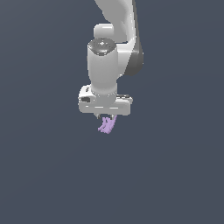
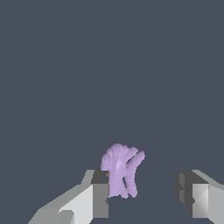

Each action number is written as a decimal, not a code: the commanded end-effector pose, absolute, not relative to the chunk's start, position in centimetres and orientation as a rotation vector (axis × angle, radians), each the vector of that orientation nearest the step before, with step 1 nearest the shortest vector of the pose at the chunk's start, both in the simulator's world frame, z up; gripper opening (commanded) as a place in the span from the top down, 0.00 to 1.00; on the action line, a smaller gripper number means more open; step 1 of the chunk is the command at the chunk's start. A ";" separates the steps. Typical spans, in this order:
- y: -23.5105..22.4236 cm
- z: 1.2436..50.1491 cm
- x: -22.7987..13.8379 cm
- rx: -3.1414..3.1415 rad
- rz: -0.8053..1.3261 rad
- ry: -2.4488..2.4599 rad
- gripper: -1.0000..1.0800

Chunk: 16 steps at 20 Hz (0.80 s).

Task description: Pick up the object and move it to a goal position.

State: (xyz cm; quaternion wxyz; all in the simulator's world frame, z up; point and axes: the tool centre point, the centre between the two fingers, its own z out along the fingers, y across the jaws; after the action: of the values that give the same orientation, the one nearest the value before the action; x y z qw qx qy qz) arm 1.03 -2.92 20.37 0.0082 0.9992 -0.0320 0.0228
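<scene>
Flat dark slate-grey background fills both views, no seams or edges visible, no horizon.

Exterior view: white Panda arm (image 1: 114,41) enters from 12 o'clock of frame and hangs straight down, with a dark grey joint section on its 3 o'clock side. Wrist flange cap faces the camera. The gripper (image 1: 106,118) sits just above frame centre, hand body wide and horizontal. Only short stubs of the fingers show under the hand body.

The object (image 1: 106,124), a small lavender lump with short prongs, is directly at 6 o'clock of the hand body, tucked up between the finger stubs and sticking out below them. Much smaller than the hand. Whether it rests on a surface or hangs clear can't be told; no shadow or contact line is visible.

Wrist view: two fingers visible, one pad (image 2: 100,194) right against the object's side, apparently touching. The other pad (image 2: 184,190) stands well apart from it, with clear grey background showing in the gap. So the jaws are spread, not pinching; the object sits off-centre between them, hard against one finger. Prongs point partly toward the far finger and partly down toward the fingertips.
</scene>
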 end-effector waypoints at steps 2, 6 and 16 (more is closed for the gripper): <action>-2.9 19.7 0.8 3.102 0.078 -0.118 0.38; -2.8 18.6 0.4 3.068 0.093 -0.149 0.38; -1.9 14.7 -1.5 2.957 0.174 -0.234 0.38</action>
State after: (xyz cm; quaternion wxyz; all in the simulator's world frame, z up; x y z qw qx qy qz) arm -1.14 -2.09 15.36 0.0781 0.9928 -0.0744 0.0527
